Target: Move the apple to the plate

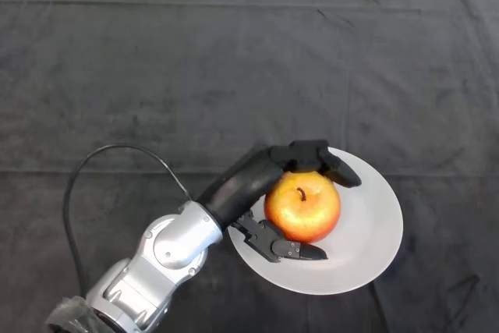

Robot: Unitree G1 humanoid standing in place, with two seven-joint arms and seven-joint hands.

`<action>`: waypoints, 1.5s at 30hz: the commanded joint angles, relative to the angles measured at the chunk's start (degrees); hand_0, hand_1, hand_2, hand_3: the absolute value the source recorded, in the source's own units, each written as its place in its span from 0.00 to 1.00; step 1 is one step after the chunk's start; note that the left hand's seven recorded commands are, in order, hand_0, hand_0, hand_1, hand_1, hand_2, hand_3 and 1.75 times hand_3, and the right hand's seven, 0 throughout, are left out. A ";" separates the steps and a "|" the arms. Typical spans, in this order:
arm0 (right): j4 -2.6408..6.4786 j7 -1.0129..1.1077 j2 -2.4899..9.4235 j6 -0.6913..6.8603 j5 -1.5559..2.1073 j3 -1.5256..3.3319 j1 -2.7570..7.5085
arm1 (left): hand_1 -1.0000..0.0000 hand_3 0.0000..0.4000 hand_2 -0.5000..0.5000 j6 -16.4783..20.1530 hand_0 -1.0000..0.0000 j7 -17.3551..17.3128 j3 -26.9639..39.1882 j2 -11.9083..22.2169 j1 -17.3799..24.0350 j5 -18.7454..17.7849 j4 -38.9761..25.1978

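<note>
Head view: robot hand curled round the apple over the plate; best lowered gently, then the fingers spread slowly.

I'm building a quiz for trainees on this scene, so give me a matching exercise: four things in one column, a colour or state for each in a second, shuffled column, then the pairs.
Things:
1. apple
2. plate
3. left hand
4. cloth

Descriptions:
A. white and round, lying on the table
B. dark, covering the table
C. red and yellow, stem up, over the plate
D. black, fingers curled round the fruit

Pairs: 1-C, 2-A, 3-D, 4-B
</note>
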 commanded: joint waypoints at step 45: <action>-0.64 0.54 -1.24 0.56 0.49 -0.85 1.08 | 1.00 0.00 0.50 -5.98 1.00 -2.96 8.09 10.68 -3.05 -7.88 0.77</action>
